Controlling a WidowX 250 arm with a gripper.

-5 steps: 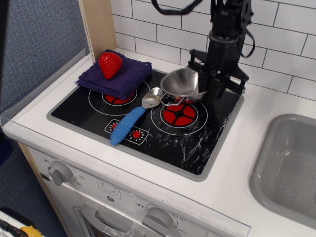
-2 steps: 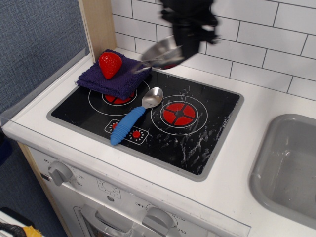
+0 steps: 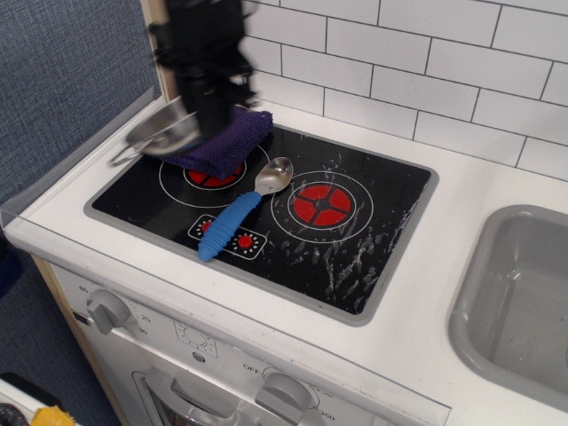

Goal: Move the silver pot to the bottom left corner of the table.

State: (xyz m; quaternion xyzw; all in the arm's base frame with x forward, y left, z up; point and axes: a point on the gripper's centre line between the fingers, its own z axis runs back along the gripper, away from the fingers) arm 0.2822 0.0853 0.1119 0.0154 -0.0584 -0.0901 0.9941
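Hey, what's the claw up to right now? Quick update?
Claw blurred, apparently gripping the silver pot. Pot in the air, tilted, over the stove's left edge. Purple cloth and blue-handled spoon nearby, not blocking.

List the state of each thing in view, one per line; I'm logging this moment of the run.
silver pot: held in the air, tilted, over the stovetop's left edge
gripper: blurred, shut on the pot
blue-handled spoon: lying on the stovetop
purple cloth: lying on the back-left burner
sink: nothing visible inside
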